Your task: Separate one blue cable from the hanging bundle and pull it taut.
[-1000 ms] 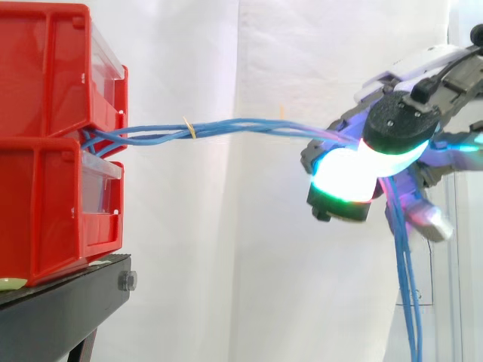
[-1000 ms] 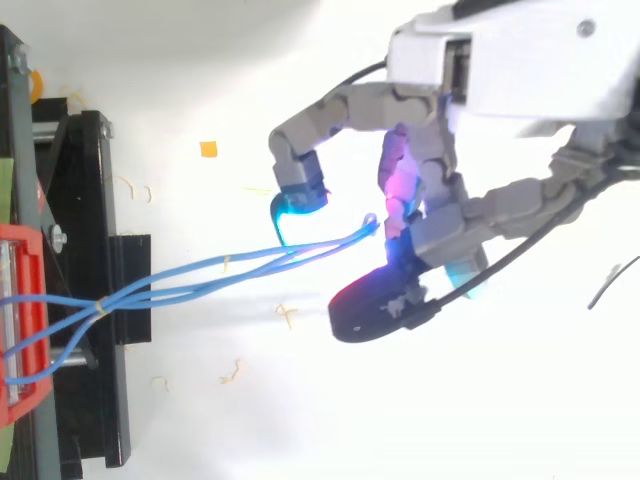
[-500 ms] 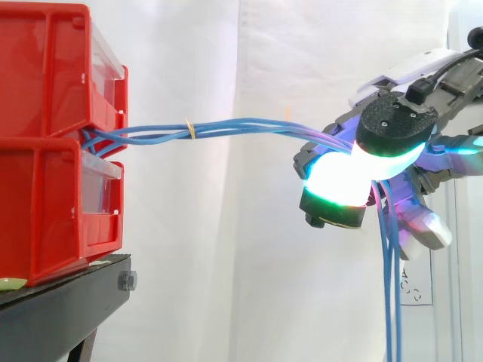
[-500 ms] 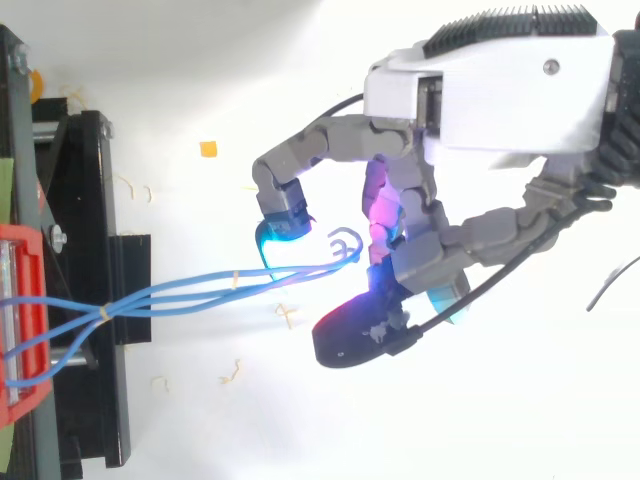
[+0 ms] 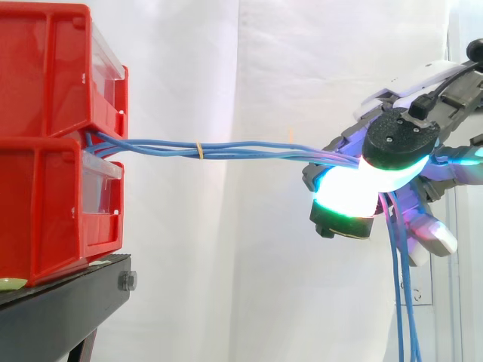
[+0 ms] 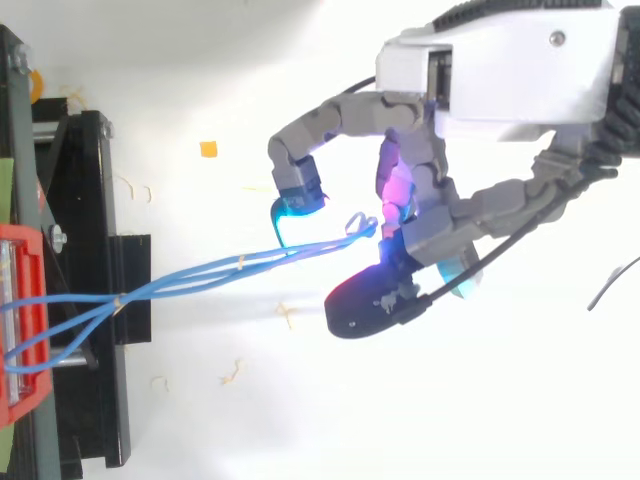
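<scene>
Since the moment half a second back, the hand (image 5: 398, 142) has drawn a little away from the red bins (image 5: 45, 136), and the blue cables (image 5: 249, 151) that sagged and arched then now run almost straight and level from the gap between the two bins to the hand. The yellow tie (image 5: 200, 149) round the strands has shifted with them, a little nearer the hand than before. From above we see the same: the hand (image 6: 440, 225) sits further from the black stand (image 6: 95, 200) and the strands lie closer together. The fingers are curled round the cables, which pass between the cyan-glowing pad (image 6: 290, 205) and the other fingers, with a small curl of cable poking out just on the bin side of the grasp. Beyond the hand, on the side away from the bins, the strands drop straight down below it and are cut off at the lower edge of the side view. Glare from the glowing pads hides the point of contact, so we cannot tell whether one strand is held apart from the rest.
</scene>
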